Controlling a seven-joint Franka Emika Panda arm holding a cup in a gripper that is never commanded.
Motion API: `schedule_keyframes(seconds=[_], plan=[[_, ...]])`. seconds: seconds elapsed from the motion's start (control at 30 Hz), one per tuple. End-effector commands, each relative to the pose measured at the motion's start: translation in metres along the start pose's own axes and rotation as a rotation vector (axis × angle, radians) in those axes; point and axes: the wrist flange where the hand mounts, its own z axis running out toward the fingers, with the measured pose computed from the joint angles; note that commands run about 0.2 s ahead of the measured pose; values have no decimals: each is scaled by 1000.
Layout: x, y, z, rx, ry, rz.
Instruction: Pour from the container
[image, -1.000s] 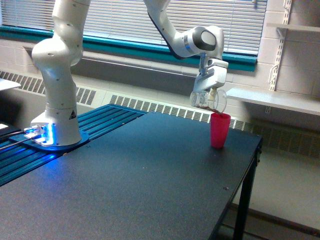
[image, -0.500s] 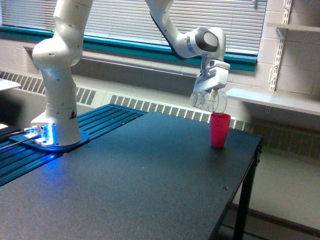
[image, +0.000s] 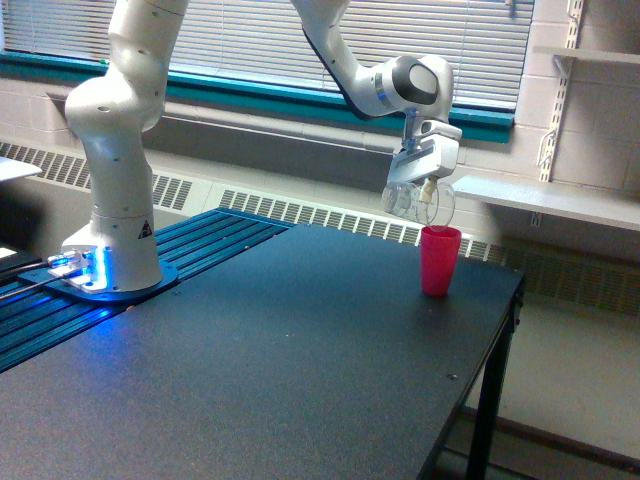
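Toward the exterior view's right, the clear container (image: 418, 203) is held clamped in the gripper (image: 424, 175) directly above it, tipped on its side just over the mouth of the pink cup (image: 440, 260) below.

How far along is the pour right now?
Looks done: the gripper has carried the clear container over the pink cup and tipped it on its side. In hand: it hangs just above the cup's rim; I cannot make out any stream or contents. Left: righting the container and moving it away.
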Motion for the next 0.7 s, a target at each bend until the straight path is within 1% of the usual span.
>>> schedule_keyframes(seconds=[0.03,0.63,0.7], plan=[[1,5,-7,17,17,7],[-5,39,-22,68,58,83],[-5,44,-23,66,64,97]])
